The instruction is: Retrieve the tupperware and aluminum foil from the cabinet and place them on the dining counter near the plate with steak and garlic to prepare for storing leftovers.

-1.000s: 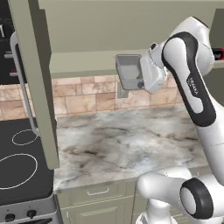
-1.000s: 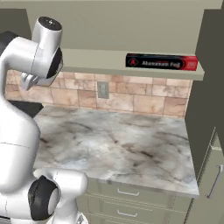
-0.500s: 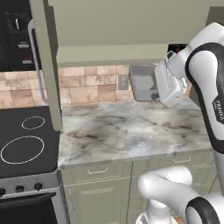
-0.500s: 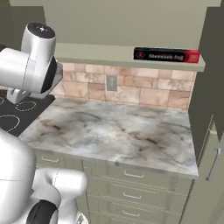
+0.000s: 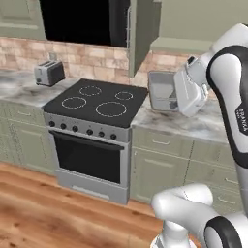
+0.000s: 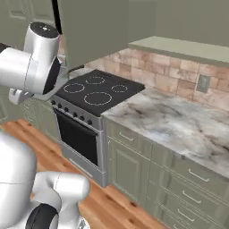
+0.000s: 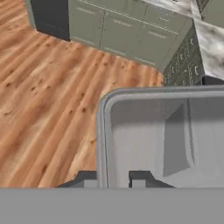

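**A:** Tupperware (image 5: 162,91) first: where is it? I see it held up in the air, tipped on its side, over the wooden floor, out in front of the stove (image 5: 97,100) and worktop.

**B:** Yes. The gripper (image 7: 113,178) is clenched on the tub's rim, one finger on each side of the wall, as the hand view shows. The tub (image 7: 162,135) looks empty.

**A:** So this is the carry to the dining counter. What worries you?

**B:** The grip is thin: only a narrow pinch on one edge of a light tub. A quick swing of the arm or a jolt from the base could, I think, twist it in the fingers or let it slip to the wooden floor (image 7: 48,96).

**A:** Anything near enough to hit?

**B:** The open cabinet door (image 5: 143,34) hangs just left of the tub and above it. If the arm sweeps left without dropping lower, the tub could clip that edge.

**A:** And the toaster (image 5: 49,72)?

**B:** Far left, well apart. No risk there.
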Robot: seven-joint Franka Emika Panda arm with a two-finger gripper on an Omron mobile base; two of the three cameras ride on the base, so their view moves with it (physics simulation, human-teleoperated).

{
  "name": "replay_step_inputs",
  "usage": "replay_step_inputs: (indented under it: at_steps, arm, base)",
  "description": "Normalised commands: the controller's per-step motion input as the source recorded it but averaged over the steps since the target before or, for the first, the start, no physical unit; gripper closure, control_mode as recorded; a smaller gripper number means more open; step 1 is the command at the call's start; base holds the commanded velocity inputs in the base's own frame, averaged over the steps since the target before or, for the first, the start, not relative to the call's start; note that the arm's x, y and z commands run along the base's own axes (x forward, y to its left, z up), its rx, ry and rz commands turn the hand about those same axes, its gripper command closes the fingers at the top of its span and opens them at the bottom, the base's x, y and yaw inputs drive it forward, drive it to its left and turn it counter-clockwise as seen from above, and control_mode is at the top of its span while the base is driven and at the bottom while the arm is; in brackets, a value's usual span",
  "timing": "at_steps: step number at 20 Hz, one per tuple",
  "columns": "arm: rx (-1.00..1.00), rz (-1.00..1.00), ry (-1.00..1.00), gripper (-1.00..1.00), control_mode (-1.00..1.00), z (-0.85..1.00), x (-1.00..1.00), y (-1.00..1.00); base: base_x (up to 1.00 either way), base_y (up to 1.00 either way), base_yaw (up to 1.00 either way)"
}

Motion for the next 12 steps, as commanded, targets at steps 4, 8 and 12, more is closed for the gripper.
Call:
replay_step_inputs:
  at_steps: [4, 8, 12]
  arm:
    - [0.00, 0.00, 0.00, 1.00, 1.00, 0.00, 0.00, 0.00]
    - [0.00, 0.00, 0.00, 1.00, 1.00, 0.00, 0.00, 0.00]
    - [0.00, 0.00, 0.00, 1.00, 1.00, 0.00, 0.00, 0.00]
  base:
    - [-1.00, -0.06, 0.83]
    - [-0.38, 0.04, 0.99]
    - [-0.16, 0.00, 1.00]
